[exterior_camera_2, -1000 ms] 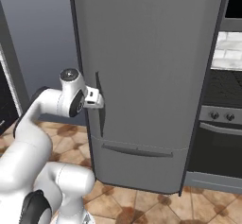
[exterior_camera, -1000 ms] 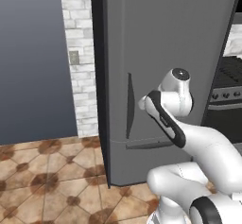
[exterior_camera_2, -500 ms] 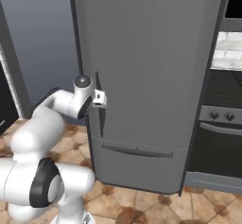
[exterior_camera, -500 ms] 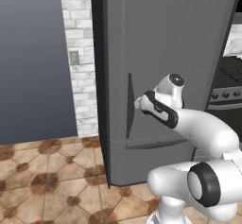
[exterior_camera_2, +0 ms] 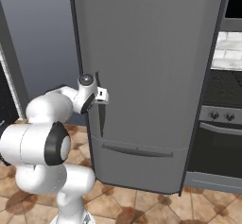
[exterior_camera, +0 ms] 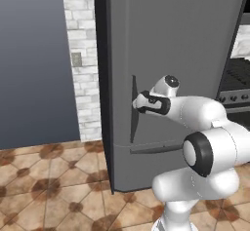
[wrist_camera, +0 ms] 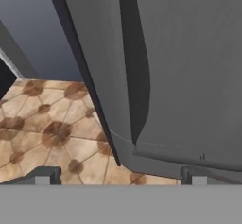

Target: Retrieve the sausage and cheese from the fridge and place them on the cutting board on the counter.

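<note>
Nearest us, our gripper (wrist_camera: 120, 179) stands fully open and empty, its two fingertips (wrist_camera: 43, 176) spread to either side of the fridge's door handle (wrist_camera: 137, 76), which lies at twelve o'clock just ahead of the hand. We judge the handle rigid, smooth and likely slippery, so we should grip it at mid-length and expect the door to feel heavy. Beyond it, the fridge (exterior_camera_2: 151, 53) is shut, so we cannot see the sausage or the cheese.

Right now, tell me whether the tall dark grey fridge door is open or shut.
Shut: the fridge door sits flush, no interior showing; the open gripper is at its handle.
</note>
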Motion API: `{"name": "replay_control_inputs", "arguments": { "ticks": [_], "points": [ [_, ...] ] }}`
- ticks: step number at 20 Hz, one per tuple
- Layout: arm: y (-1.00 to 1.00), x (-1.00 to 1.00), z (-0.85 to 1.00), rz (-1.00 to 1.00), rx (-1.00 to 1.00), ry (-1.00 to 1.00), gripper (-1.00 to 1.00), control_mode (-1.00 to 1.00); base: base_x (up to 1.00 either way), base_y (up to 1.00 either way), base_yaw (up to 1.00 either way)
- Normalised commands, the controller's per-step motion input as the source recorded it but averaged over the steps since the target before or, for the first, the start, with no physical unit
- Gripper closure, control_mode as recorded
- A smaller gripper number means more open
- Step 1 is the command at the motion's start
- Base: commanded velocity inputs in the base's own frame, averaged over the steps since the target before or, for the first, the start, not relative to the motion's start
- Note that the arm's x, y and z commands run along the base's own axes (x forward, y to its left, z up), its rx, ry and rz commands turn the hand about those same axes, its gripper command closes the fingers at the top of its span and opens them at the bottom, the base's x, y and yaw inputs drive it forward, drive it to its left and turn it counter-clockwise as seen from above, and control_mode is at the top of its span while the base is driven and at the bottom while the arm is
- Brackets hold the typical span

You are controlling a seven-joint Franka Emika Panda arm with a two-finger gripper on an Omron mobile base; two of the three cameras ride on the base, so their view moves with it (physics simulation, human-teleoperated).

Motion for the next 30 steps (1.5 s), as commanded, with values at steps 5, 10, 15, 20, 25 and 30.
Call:
{"name": "replay_control_inputs", "arguments": {
  "ticks": [5, 10, 15, 20, 25, 30],
  "points": [
    [-0.03, 0.37, -0.22, 0.01, 0.00, -0.01, -1.00, -1.00, 0.00, 0.00, 0.00],
    [0.00, 0.29, -0.20, 0.06, 0.00, -0.04, -1.00, -1.00, 0.00, 0.00, 0.00],
    [0.00, 0.08, -0.28, 0.13, 0.00, -0.10, -1.00, -1.00, 0.00, 0.00, 0.00],
    [0.00, 0.18, -0.25, 0.03, 0.00, -0.05, -1.00, -1.00, 0.00, 0.00, 0.00],
    [-0.06, 0.28, -0.14, -0.01, 0.01, 0.00, -1.00, -1.00, 0.00, 0.00, 0.00],
    [0.00, 0.31, -0.13, -0.06, 0.00, 0.00, -1.00, -1.00, 0.00, 0.00, 0.00]
  ]
}}
